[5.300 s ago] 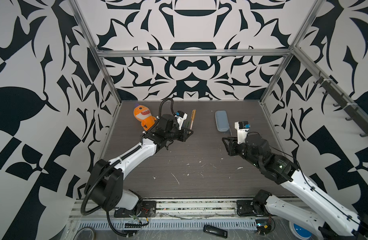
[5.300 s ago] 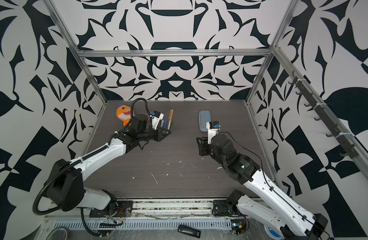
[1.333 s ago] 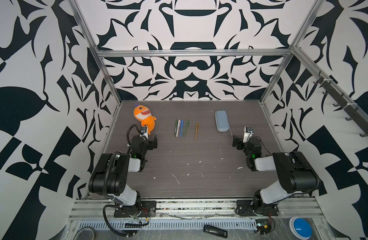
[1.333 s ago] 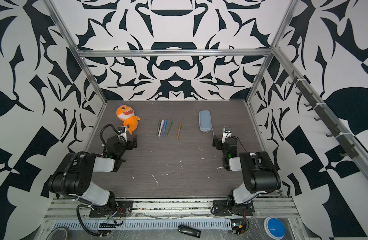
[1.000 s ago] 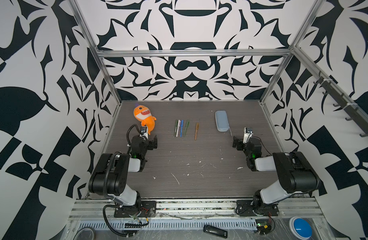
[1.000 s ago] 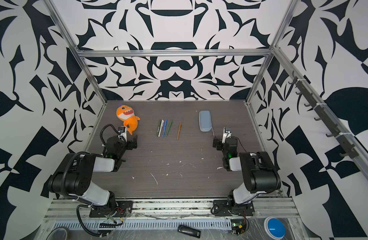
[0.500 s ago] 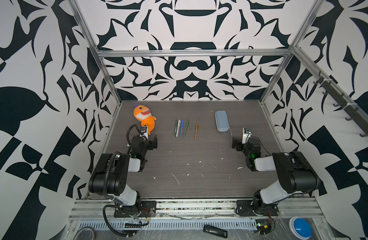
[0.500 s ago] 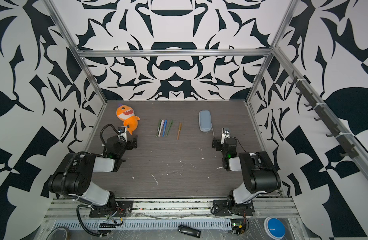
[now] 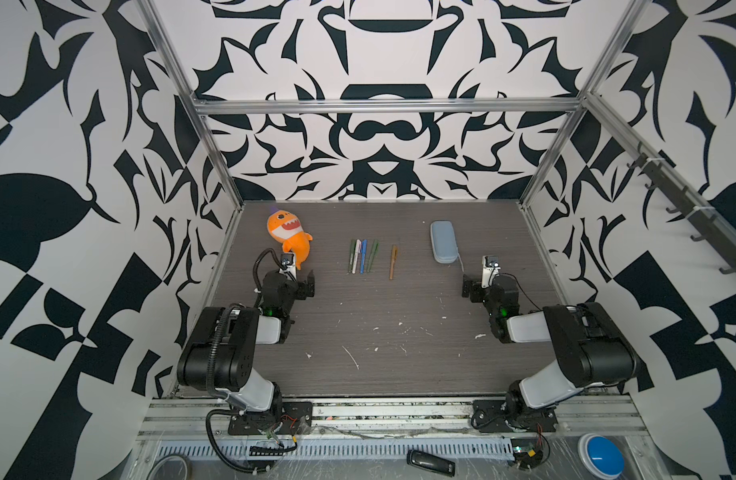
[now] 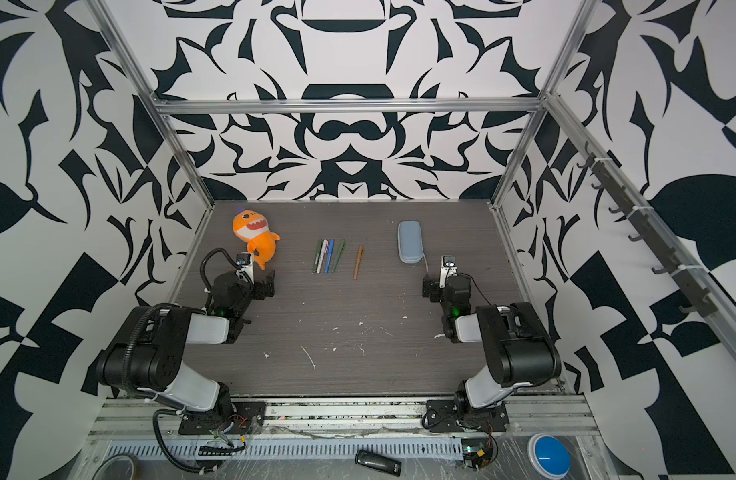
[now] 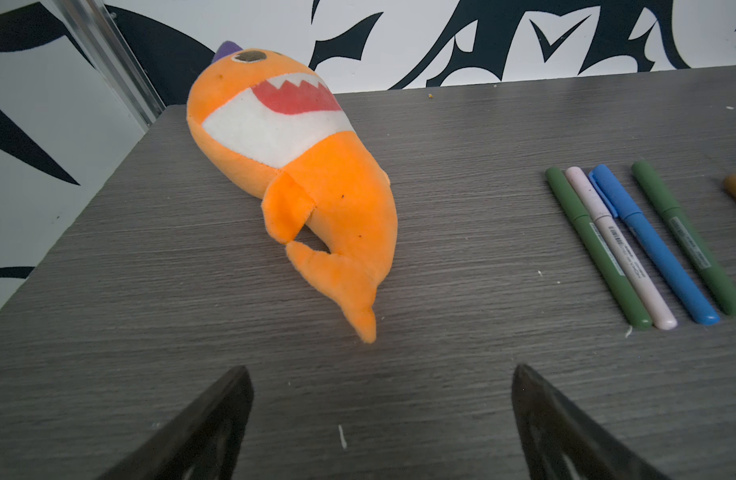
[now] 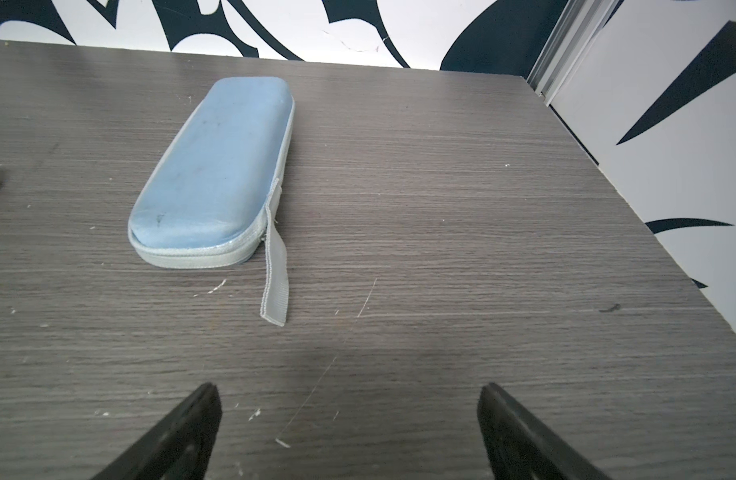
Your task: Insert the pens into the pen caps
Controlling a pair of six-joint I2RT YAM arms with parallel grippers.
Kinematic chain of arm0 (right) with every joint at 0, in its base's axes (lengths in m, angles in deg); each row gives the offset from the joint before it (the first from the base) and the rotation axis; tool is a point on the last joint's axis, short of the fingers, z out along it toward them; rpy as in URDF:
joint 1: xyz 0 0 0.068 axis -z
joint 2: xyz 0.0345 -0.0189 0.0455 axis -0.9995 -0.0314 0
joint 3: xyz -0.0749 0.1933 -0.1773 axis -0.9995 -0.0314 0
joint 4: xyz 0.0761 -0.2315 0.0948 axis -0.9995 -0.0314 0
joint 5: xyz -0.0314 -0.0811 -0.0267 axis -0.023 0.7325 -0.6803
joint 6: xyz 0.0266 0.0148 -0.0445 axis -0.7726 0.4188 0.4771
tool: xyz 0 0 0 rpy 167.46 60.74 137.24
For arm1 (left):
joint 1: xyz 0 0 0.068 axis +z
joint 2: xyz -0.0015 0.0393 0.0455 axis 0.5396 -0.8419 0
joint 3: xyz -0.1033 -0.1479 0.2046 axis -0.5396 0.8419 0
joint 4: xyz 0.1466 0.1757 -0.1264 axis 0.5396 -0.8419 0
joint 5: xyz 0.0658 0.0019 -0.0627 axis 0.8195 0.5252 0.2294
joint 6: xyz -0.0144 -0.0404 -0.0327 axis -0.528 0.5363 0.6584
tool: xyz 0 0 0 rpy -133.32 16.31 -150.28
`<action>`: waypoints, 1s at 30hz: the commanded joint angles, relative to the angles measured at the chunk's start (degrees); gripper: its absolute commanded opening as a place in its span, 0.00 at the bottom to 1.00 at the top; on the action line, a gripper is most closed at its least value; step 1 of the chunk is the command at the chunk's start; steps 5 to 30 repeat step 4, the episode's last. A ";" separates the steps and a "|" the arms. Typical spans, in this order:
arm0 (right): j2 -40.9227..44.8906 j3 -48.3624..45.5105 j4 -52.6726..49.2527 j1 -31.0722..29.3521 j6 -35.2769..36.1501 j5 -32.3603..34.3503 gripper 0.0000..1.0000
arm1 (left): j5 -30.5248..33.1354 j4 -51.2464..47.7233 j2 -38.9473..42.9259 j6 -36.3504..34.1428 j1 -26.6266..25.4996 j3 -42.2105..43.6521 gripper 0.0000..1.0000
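Both arms sit folded low at the near corners. Your left fingers [image 11: 216, 424] stand wide with nothing between them, and your right fingers [image 12: 183, 432] are just as wide and just as empty.

The pens [image 9: 363, 257] lie flat on the tabletop [image 9: 378, 307], midway between the two arms and farther back than either. Four are packed side by side: green, pale pink, blue, green. The brown pen [image 9: 393, 262] lies alone just to their right. The left wrist view shows the caps [image 11: 607, 189] as the thicker far ends, and every one that I can see looks seated, so I'd judge the job done or nearly so.

If you do reach in again, expect light, stiff plastic. The barrels are slim, round and smooth, so they will likely roll or slip out of a loose pinch. Grip across the middle of the barrel, clear of the cap seam, so that a squeeze doesn't pop the cap off. The brown pen is the easy pick because it has free tabletop on both sides. The packed four leave almost no room for a finger to slide in.

Nothing touches your fingers now. The pens are well apart from both sets and somewhat nearer the left. The shark [image 11: 299, 174] lies just ahead of the left fingers, and the case [image 12: 216, 166] lies ahead of the right.
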 commanded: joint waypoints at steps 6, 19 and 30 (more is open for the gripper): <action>0.44 0.62 2.12 -0.40 0.57 1.94 1.00 | -0.42 -0.01 -0.05 0.12 0.19 -0.60 0.99; 0.44 0.62 2.12 -0.40 0.57 1.94 1.00 | -0.42 -0.01 -0.05 0.12 0.19 -0.60 0.99; 0.44 0.62 2.12 -0.40 0.57 1.94 1.00 | -0.42 -0.01 -0.05 0.12 0.19 -0.60 0.99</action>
